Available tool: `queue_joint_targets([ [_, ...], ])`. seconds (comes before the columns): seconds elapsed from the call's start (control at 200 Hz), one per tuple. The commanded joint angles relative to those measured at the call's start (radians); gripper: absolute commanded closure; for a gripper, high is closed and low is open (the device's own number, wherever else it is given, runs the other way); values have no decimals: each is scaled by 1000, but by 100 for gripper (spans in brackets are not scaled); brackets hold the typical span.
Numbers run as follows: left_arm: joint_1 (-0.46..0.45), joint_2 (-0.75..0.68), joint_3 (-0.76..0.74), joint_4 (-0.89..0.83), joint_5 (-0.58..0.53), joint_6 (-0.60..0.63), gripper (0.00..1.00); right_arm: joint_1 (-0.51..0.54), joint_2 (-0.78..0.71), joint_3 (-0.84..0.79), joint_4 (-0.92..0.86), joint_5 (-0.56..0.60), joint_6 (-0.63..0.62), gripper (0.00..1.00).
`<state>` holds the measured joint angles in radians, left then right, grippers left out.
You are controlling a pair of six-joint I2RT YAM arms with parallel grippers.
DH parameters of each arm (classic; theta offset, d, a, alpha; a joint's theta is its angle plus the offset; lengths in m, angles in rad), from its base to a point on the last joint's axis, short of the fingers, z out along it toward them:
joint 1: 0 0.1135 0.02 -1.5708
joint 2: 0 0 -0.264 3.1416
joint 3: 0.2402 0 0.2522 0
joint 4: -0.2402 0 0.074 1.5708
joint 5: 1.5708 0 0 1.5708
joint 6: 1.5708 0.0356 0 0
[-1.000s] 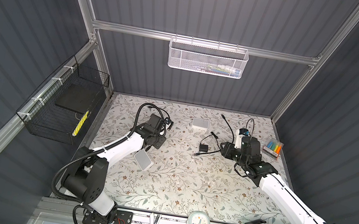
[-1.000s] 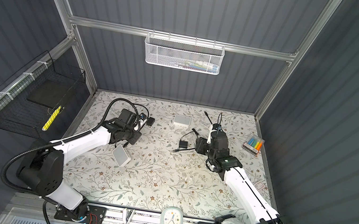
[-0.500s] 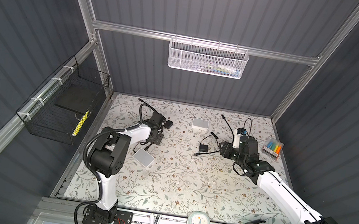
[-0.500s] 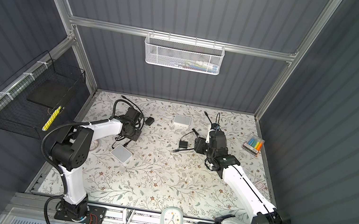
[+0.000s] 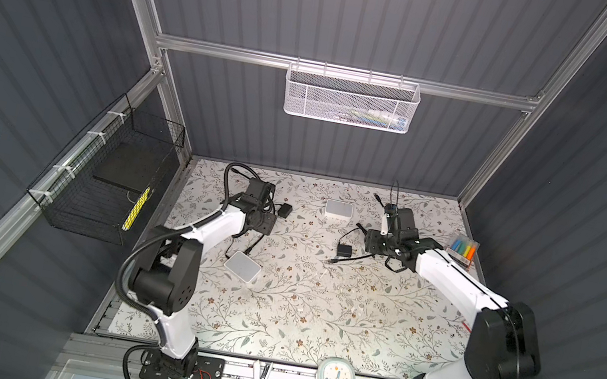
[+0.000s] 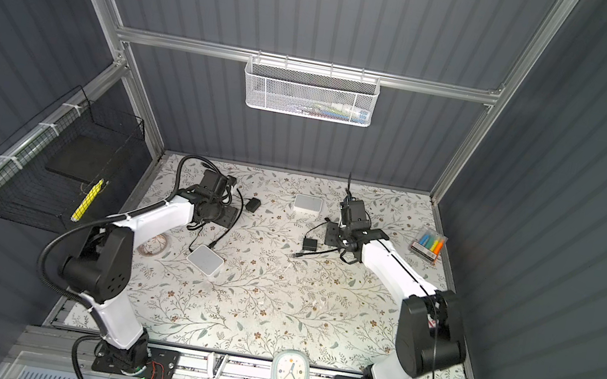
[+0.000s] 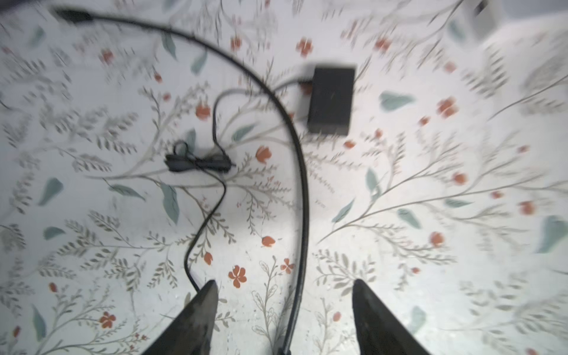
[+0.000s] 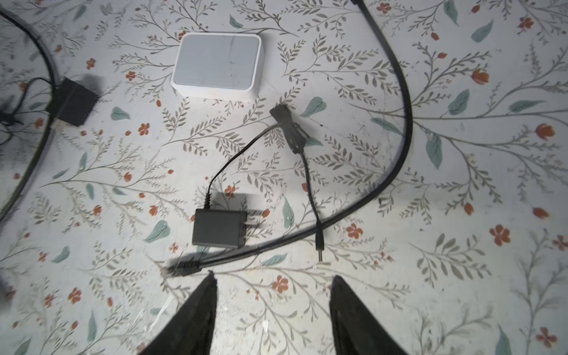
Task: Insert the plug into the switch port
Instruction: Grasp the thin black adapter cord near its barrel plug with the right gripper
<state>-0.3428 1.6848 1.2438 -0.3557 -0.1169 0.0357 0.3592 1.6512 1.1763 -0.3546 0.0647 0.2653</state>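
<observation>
The right fingers [image 8: 196, 319] stand spread and empty over the floral worktop [image 8: 461, 292]. Just ahead of them lie a black power adapter [image 8: 219, 229], its thin lead ending in a barrel plug [image 8: 319, 249], and the connector end of a thick black cable [image 8: 184, 266]. The white switch [image 8: 216, 66] sits farther off, apart from both plugs. The left fingers [image 7: 199, 319] are released too; in that blurred wrist view a second black cable [image 7: 303, 184] passes between them ungripped. A second switch [image 5: 242, 267] lies near the left arm.
</observation>
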Motion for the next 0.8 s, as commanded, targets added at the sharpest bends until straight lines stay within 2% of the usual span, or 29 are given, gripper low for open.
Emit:
queue_joint_targets([
  [0.0, -32, -114, -9, 50, 81, 49, 30, -28, 136, 107, -127, 44, -66, 42],
  [0.11, -44, -228, -81, 104, 138, 49, 30, -56, 254, 196, -182, 57, -81, 44],
  [0.29, -44, -364, -172, 144, 193, 55, 29, -80, 338, 262, -209, 41, -117, 50],
  [0.455, -44, -387, -188, 120, 195, 65, 30, -81, 389, 315, -259, 25, -138, 55],
  [0.795, -44, -386, -198, 126, 189, 68, 30, -57, 422, 325, -308, 23, -114, 67],
])
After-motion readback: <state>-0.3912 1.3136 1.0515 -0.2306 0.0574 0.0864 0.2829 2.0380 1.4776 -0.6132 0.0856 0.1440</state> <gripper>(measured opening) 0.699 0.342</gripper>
